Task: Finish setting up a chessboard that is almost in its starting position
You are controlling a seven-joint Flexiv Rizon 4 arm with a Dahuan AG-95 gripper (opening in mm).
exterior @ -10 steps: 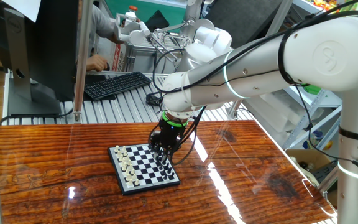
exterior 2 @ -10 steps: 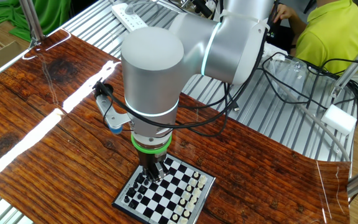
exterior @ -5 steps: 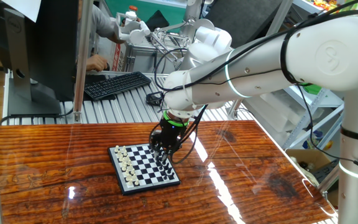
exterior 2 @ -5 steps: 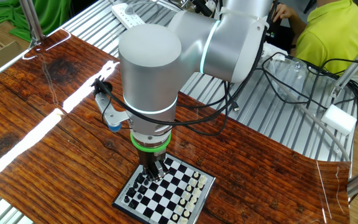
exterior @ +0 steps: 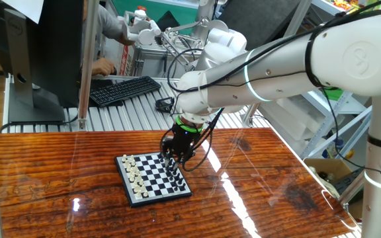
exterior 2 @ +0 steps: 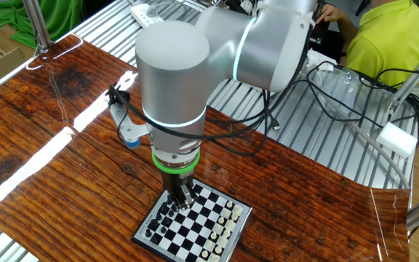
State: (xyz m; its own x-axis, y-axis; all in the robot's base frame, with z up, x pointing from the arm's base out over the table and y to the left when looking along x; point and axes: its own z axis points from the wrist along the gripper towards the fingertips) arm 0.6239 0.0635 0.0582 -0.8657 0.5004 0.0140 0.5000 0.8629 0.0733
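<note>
The small black-framed chessboard (exterior: 152,177) lies on the wooden table. Tiny white pieces (exterior: 132,174) stand along its left edge and black pieces (exterior: 176,176) along its right edge. In the other fixed view the board (exterior 2: 204,218) shows white pieces (exterior 2: 225,224) on the right and black pieces (exterior 2: 158,223) on the left. My gripper (exterior: 172,160) points straight down over the black side, its fingertips low among the black pieces; it also shows in the other fixed view (exterior 2: 182,199). The fingers look close together. Whether they hold a piece is hidden.
A black keyboard (exterior: 124,90) and a monitor (exterior: 42,53) stand on the ribbed metal bench behind the table. A person in a grey top (exterior 2: 384,40) sits there. Cables (exterior 2: 340,102) lie on the bench. The table's back edge runs near the board.
The arm's upper links have shifted slightly up. The gripper has stayed over the black side of the board, perhaps a little higher.
</note>
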